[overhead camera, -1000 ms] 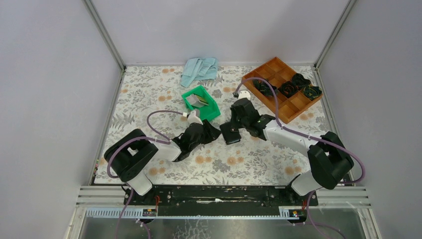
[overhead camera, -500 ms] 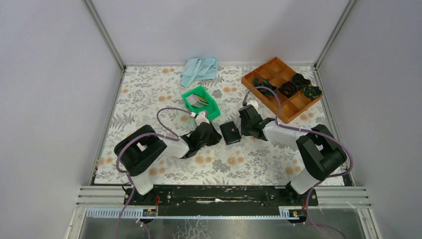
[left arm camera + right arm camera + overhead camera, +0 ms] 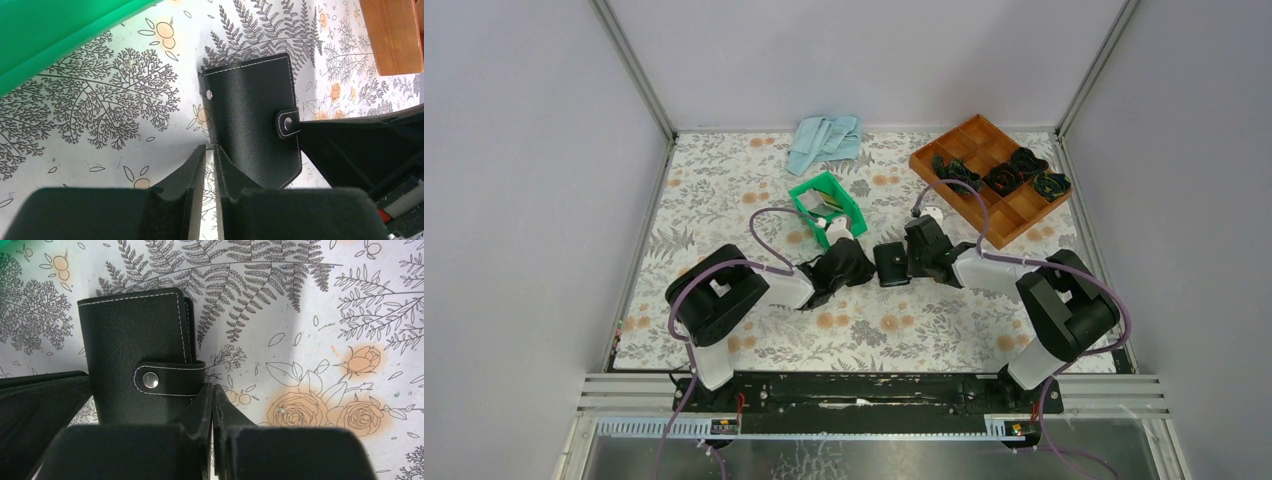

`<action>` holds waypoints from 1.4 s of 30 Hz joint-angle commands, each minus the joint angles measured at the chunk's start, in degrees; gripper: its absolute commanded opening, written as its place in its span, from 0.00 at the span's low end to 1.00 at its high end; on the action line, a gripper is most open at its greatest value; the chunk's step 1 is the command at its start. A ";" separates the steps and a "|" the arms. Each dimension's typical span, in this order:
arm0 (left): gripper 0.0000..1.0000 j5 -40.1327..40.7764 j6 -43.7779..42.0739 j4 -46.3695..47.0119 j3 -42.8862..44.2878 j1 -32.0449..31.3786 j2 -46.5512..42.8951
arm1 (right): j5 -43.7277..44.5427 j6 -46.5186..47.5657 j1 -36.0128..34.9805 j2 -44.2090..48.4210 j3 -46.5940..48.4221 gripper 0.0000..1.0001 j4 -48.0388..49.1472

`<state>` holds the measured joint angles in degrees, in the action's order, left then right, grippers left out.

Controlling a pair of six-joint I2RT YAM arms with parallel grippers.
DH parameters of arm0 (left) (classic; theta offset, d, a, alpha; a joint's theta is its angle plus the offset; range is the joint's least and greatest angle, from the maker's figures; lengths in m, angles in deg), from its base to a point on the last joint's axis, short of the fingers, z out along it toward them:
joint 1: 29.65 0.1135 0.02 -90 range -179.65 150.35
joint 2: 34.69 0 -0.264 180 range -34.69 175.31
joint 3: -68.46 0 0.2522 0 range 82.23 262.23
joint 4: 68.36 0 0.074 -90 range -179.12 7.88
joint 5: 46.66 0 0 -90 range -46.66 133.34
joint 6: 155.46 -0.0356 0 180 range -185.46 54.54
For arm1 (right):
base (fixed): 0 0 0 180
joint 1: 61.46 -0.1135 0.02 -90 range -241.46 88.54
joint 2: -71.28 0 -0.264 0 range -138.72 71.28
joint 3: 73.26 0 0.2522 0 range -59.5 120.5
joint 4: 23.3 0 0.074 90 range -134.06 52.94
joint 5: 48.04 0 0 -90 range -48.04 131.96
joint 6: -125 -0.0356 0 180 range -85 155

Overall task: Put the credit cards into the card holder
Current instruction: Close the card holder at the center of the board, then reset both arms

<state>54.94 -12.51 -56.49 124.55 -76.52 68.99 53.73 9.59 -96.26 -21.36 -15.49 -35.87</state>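
Observation:
The black card holder lies closed on the floral table between my two grippers, its snap tab fastened. My left gripper sits at its left edge, jaws only a narrow slit apart with bare table showing between them; the right fingertip touches the holder. On the other side my right gripper is shut with nothing in it, its tips against the fold of the tab. The credit cards lie in the green bin.
The green bin's wall rises just left of and behind the left gripper. A brown compartment tray with dark bundles stands at the back right. A light-blue cloth lies at the back.
Both grippers have closed down, the left from about half open, the right from nearly shut. The right gripper has come off the top of the holder to its right edge; the left arm has moved right up to its left edge.

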 commanded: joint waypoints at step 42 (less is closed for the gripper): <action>1.00 45.02 -24.29 -19.27 -6.62 -8.02 -47.31 | 24.06 1.84 -2.19 23.20 0.12 0.89 -8.86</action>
<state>91.00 -29.64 -74.61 119.39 -84.37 23.13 71.54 12.96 -98.10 -2.04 -15.05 -44.37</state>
